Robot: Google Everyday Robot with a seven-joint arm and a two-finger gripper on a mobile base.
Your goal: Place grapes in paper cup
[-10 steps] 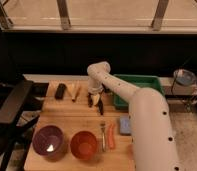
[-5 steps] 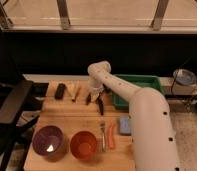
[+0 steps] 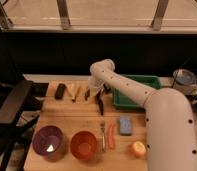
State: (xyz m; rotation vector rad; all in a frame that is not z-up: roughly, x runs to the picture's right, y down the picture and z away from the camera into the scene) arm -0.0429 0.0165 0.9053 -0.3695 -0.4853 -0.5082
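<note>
The grapes [image 3: 100,104] lie as a dark elongated bunch on the wooden table [image 3: 67,117], just left of the green tray. My gripper [image 3: 98,91] reaches down from the white arm to just above the bunch's far end and is shut there. The grapes still rest on the table. A small pale thing that I take for the paper cup [image 3: 72,90] is at the gripper.
A dark can [image 3: 59,90] lies at the back left, with a short dark tool [image 3: 87,93] near the gripper. The green tray [image 3: 137,91] stands at the back right. In front are a purple bowl [image 3: 47,140], orange bowl [image 3: 83,144], fork [image 3: 102,136], orange-red stick [image 3: 111,136], blue sponge [image 3: 125,125] and orange fruit [image 3: 138,148].
The arm has risen a little over the bunch. Nothing on the table has visibly moved.
</note>
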